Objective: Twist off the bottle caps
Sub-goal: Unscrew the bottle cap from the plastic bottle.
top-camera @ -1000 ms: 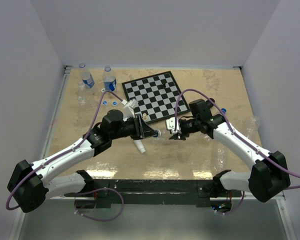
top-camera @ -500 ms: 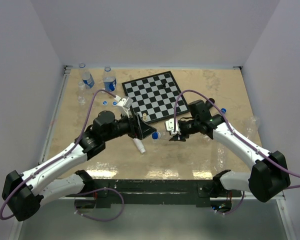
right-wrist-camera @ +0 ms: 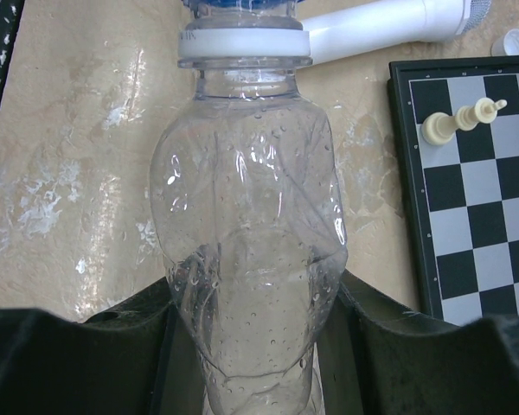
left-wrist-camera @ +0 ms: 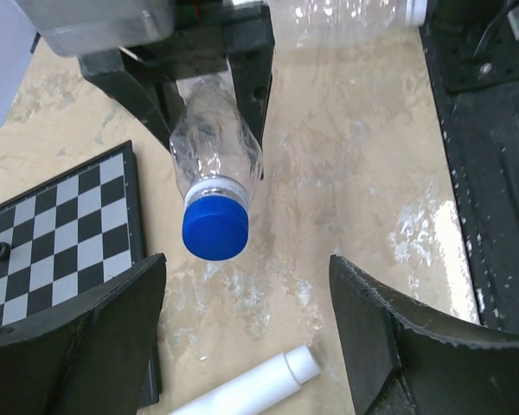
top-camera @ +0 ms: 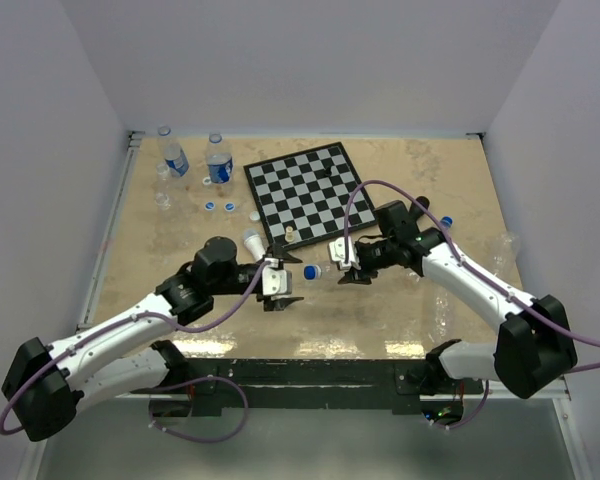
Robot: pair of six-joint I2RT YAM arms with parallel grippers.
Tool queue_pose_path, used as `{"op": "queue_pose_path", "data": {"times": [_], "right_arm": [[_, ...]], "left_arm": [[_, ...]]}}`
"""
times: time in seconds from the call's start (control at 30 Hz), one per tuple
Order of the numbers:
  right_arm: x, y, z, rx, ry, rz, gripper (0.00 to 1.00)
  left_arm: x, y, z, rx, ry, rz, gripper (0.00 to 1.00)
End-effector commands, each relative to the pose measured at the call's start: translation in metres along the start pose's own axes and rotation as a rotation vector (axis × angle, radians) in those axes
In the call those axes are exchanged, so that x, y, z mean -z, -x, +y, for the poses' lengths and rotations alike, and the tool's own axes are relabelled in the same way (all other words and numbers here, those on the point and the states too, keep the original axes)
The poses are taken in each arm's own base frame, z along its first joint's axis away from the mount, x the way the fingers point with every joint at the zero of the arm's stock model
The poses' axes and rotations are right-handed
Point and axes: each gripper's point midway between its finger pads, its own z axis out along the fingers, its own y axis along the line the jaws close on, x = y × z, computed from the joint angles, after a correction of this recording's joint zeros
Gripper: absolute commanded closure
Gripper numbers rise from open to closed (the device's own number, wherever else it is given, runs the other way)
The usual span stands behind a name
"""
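- I have the right gripper (top-camera: 346, 266) clamped around a clear, crumpled bottle (right-wrist-camera: 251, 225), neck pointing at the left arm.
- Blue cap (left-wrist-camera: 214, 230): on the bottle, in the air, nothing touching it.
- Left gripper (left-wrist-camera: 246, 268): jaws wide, empty, just short of the cap.
- Chessboard (left-wrist-camera: 52, 233) edge near one finger; white microphone (left-wrist-camera: 251, 385) lies below; bare table (left-wrist-camera: 363, 173) on the other side.

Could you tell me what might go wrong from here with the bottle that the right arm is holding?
The blue cap is on the bottle, off-centre before the open left gripper; closing could clip it askew. The thin bottle looks dented in the right gripper, so twisting might spin or crush it.
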Motion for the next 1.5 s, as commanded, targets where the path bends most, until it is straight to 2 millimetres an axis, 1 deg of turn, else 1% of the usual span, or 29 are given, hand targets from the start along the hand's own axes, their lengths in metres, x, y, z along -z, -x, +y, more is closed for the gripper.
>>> {"op": "queue_pose_path", "data": {"times": [0.0, 0.1, 0.33, 0.4, 0.57, 0.67, 0.77, 0.83, 0.87, 0.93, 0.97, 1.0, 1.03, 1.1, 1.17, 1.2, 1.23, 1.27, 1.33, 1.37, 1.4, 1.43, 1.47], "right_arm": [[-0.001, 0.004, -0.005, 0.008, -0.016, -0.013, 0.94], [-0.002, 0.003, -0.005, 0.003, -0.014, -0.010, 0.94], [-0.004, 0.002, -0.004, -0.001, -0.005, -0.010, 0.94], [-0.004, 0.001, -0.004, -0.002, -0.005, -0.009, 0.94], [-0.004, 0.002, -0.004, -0.003, -0.003, -0.011, 0.94], [-0.004, 0.001, -0.003, -0.004, -0.002, -0.010, 0.94], [-0.005, 0.001, -0.003, -0.004, -0.001, -0.010, 0.94], [-0.004, 0.001, -0.004, -0.003, -0.002, -0.010, 0.94], [-0.004, 0.002, -0.004, -0.003, -0.002, -0.011, 0.94], [-0.004, 0.001, -0.003, -0.004, -0.002, -0.010, 0.94], [-0.004, 0.001, -0.003, -0.005, -0.001, -0.009, 0.94], [-0.005, 0.001, -0.003, -0.005, 0.000, -0.008, 0.94], [-0.005, 0.001, -0.003, -0.002, -0.001, -0.008, 0.94], [-0.004, 0.001, -0.003, -0.002, -0.002, -0.007, 0.94], [-0.004, 0.001, -0.004, -0.003, -0.005, -0.005, 0.94], [-0.004, 0.001, -0.004, -0.002, -0.007, -0.005, 0.94], [-0.004, 0.000, -0.004, -0.002, -0.006, -0.004, 0.94], [-0.004, 0.000, -0.004, -0.002, -0.008, -0.003, 0.94], [-0.004, -0.001, -0.004, -0.006, -0.007, -0.001, 0.94], [-0.005, -0.001, -0.004, -0.006, -0.007, 0.001, 0.94], [-0.005, -0.001, -0.004, -0.006, -0.005, -0.003, 0.94], [-0.006, -0.001, -0.004, -0.006, -0.002, -0.004, 0.94], [-0.006, -0.002, -0.004, -0.010, 0.001, -0.002, 0.94]], "left_arm": [[-0.010, 0.018, 0.016, -0.181, 0.005, -0.064, 0.23], [-0.014, 0.018, 0.017, -0.157, 0.010, -0.073, 0.33], [-0.021, 0.020, 0.023, -0.120, 0.030, -0.097, 0.38], [-0.022, 0.019, 0.022, -0.112, 0.022, -0.097, 0.41], [-0.024, 0.016, 0.020, -0.100, 0.011, -0.093, 0.50], [-0.026, 0.015, 0.019, -0.091, 0.002, -0.090, 0.52], [-0.028, 0.017, 0.019, -0.085, -0.008, -0.095, 0.57], [-0.029, 0.016, 0.019, -0.078, -0.010, -0.092, 0.64], [-0.029, 0.016, 0.020, -0.070, -0.009, -0.091, 0.69], [-0.029, 0.017, 0.022, -0.050, 0.002, -0.089, 0.84], [-0.029, 0.017, 0.023, -0.033, 0.009, -0.084, 0.93], [-0.029, 0.019, 0.025, -0.022, 0.018, -0.084, 1.00], [-0.029, 0.019, 0.025, 0.004, 0.021, -0.081, 1.00], [-0.029, 0.023, 0.027, 0.101, 0.039, -0.083, 1.00], [-0.030, 0.026, 0.028, 0.242, 0.054, -0.076, 1.00], [-0.029, 0.026, 0.033, 0.348, 0.088, -0.067, 1.00], [-0.028, 0.024, 0.039, 0.501, 0.146, -0.044, 1.00], [-0.025, 0.020, 0.051, 0.632, 0.223, -0.022, 1.00], [-0.015, 0.007, 0.071, 0.986, 0.389, 0.007, 1.00], [-0.009, -0.007, 0.066, 1.207, 0.422, 0.056, 1.00], [-0.011, -0.005, 0.062, 1.361, 0.393, 0.052, 1.00], [-0.014, 0.000, 0.057, 1.456, 0.360, 0.054, 1.00], [-0.017, 0.003, 0.055, 1.522, 0.343, 0.048, 1.00]]}}
